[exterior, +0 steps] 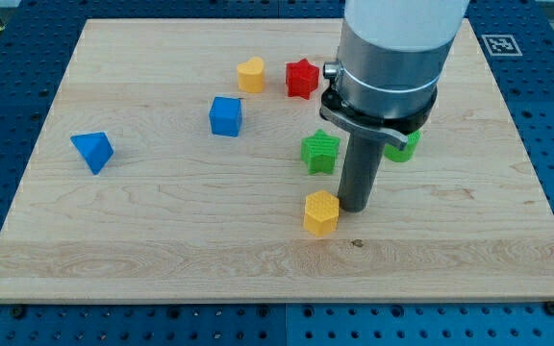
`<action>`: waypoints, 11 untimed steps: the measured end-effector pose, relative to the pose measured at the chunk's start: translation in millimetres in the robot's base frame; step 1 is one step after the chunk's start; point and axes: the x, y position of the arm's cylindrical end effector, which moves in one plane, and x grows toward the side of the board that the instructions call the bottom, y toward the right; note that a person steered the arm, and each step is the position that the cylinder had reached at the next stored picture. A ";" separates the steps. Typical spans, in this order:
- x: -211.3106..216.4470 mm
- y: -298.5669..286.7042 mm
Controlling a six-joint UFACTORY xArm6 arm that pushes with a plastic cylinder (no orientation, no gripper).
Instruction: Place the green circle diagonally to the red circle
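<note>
My tip [356,208] rests on the board just right of a yellow hexagon block [321,212], close to it or touching it. A green block [406,147] peeks out at the right of the arm's body and is only partly hidden, so I can make out its round shape. A green star [320,152] lies just left of the rod, above the yellow hexagon. A red star [302,78] lies near the view's top, left of the arm. No red circle shows; the arm covers part of the board.
A yellow heart [250,74] sits left of the red star. A blue cube [226,116] lies left of centre. A blue triangle [92,151] lies at the view's left. The wooden board [162,240] rests on a blue perforated table.
</note>
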 end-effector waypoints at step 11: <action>-111.0 15.9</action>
